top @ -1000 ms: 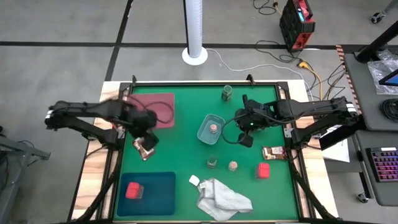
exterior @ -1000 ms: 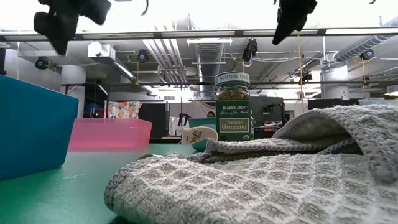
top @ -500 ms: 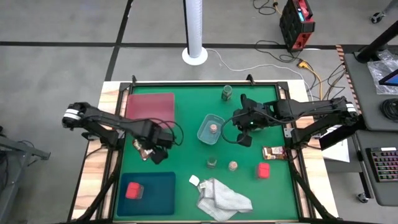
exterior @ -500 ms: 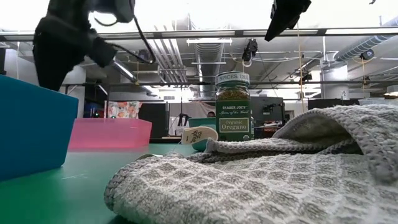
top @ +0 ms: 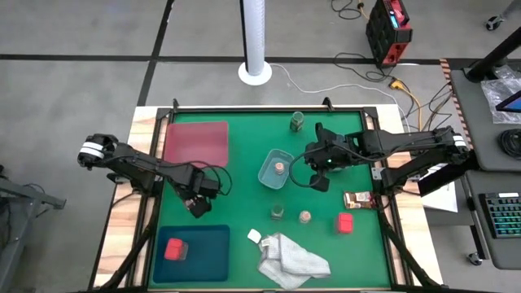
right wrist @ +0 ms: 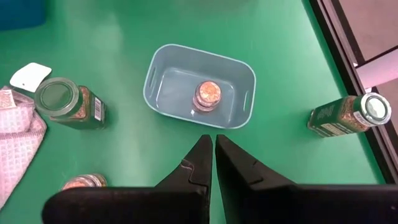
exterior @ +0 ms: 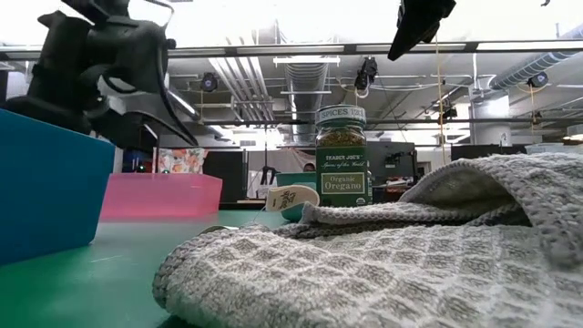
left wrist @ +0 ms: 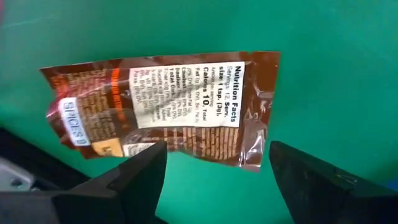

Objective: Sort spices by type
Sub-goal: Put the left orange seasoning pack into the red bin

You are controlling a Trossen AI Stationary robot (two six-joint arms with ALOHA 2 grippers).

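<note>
My left gripper [top: 198,205] [left wrist: 216,148] hangs open just above a brown foil sachet [left wrist: 168,102] that lies flat, label side up, on the green mat; its fingers straddle the sachet's near edge without touching. In the high view the gripper hides this sachet. My right gripper [top: 319,176] [right wrist: 213,149] is shut and held above the mat beside a bluish tub [top: 269,174]. A tan-topped jar [right wrist: 206,95] stands in that tub. On the mat are a second sachet [top: 358,199], a red block [top: 345,222], a tan-topped jar [top: 305,216] and two dark green jars [top: 278,212] [top: 297,122]. Another red block [top: 175,249] sits in the teal tray.
A pink tray [top: 197,143] lies at the far left of the mat and a teal tray [top: 203,252] at the near left. The white-grey cloth [top: 289,256] is crumpled at the near edge, with a white tag [top: 254,236] beside it. The brown sachet lies between the trays.
My left gripper has moved from beside the pink tray toward the table's near edge and downward, ending low over the brown sachet, which has stayed where it lay. My right arm has kept still.
</note>
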